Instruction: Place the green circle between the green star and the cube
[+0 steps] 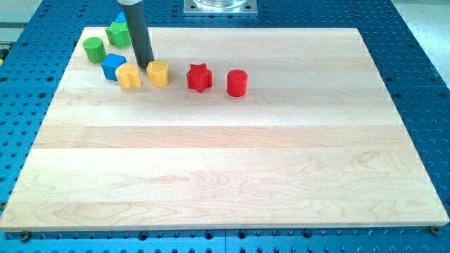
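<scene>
The green circle (93, 49) stands near the board's top left corner. The green star (118, 33) lies just up and right of it, partly behind the rod. The blue cube (112, 66) sits below and right of the circle. A bit of another blue block (121, 17) shows above the star. My tip (145, 65) rests on the board right of the blue cube, between the two yellow blocks and slightly above them, close to the right yellow block (158, 73).
A yellow block (128, 76) touches the cube's lower right. A red star (199, 77) and a red cylinder (238, 83) lie to the right. The wooden board (225, 154) sits on a blue perforated table.
</scene>
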Robot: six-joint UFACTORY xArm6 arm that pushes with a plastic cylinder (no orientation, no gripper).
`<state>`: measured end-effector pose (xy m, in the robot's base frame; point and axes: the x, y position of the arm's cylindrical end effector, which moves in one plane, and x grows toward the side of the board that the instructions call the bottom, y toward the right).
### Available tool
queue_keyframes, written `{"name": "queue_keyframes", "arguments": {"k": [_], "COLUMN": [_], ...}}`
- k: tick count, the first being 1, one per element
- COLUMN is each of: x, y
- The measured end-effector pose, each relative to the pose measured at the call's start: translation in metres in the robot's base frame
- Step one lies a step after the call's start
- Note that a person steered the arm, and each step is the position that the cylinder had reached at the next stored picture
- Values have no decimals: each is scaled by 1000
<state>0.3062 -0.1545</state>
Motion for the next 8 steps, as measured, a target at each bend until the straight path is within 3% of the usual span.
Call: {"name": "queue_keyframes", "arguments": {"k": [2, 6, 8], "x": [11, -4, -4], "y": [-36, -40, -144]}}
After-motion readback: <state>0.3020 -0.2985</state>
